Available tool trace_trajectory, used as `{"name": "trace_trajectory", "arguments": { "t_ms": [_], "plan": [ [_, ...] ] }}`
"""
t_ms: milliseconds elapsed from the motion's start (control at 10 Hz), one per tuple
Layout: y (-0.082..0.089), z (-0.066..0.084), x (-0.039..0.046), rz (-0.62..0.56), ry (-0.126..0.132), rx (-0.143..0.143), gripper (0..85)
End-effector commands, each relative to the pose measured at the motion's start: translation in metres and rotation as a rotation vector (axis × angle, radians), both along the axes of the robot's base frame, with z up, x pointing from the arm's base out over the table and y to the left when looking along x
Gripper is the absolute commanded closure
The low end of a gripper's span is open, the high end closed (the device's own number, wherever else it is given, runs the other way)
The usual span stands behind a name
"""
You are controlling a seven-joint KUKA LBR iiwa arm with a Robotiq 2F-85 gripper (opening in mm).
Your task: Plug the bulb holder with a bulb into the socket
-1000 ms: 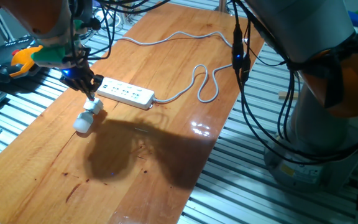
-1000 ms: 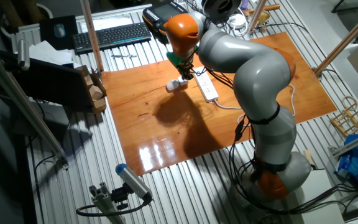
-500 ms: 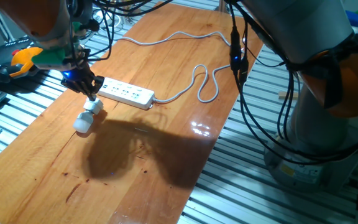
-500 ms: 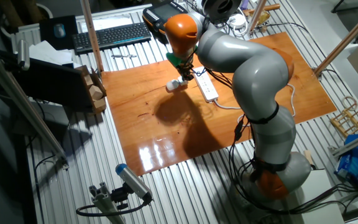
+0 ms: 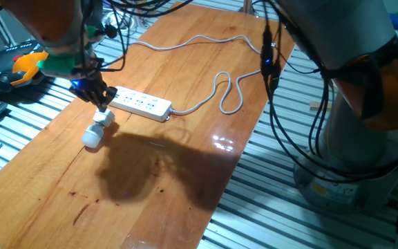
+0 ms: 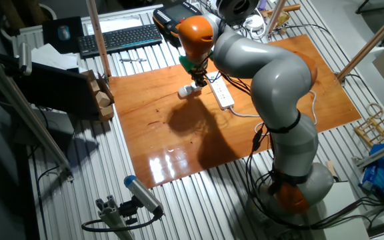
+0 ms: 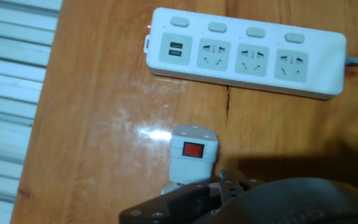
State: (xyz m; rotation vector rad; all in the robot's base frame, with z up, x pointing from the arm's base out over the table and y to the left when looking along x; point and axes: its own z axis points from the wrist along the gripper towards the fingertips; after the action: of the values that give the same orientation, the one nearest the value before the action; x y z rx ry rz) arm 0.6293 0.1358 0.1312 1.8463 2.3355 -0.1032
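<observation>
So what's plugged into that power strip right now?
Nothing. The strip shows three empty outlets and a USB panel. The bulb holder lies on the table beside it, its bulb end under the gripper.

One fixed camera sits low at my table's [image 5: 185, 166] near end, another looks down from high, my hand's stares straight down; all share the socket [image 5: 139, 104].

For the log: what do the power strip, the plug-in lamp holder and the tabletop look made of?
The long white power strip looks like smooth moulded plastic, with an even matte sheen. The small white lamp holder with its red switch seems the same plastic. The orange-brown tabletop looks like varnished wood: visible grain and glossy reflections.
</observation>
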Motion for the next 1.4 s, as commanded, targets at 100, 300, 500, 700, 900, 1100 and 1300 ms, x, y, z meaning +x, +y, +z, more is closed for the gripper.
{"name": "trace_trajectory", "arguments": {
  "t_ms": [100, 300, 500, 700, 900, 1100, 1300],
  "plan": [
    [0.000, -0.002, 0.0022, -0.015, -0.028, 0.012, 85.0],
    [0.001, -0.002, 0.0032, -0.082, -0.026, 0.004, 68.0],
    [0.003, -0.001, 0.0038, -0.122, -0.006, -0.021, 51.0],
    [0.004, -0.001, 0.0042, -0.119, -0.015, -0.043, 34.0],
    [0.005, -0.002, 0.0043, -0.132, -0.029, -0.055, 17.0],
    [0.005, -0.004, 0.0078, -0.150, -0.047, -0.053, 17.0],
    [0.003, -0.008, 0.0123, -0.140, -0.042, -0.055, 17.0]
  ]
}}
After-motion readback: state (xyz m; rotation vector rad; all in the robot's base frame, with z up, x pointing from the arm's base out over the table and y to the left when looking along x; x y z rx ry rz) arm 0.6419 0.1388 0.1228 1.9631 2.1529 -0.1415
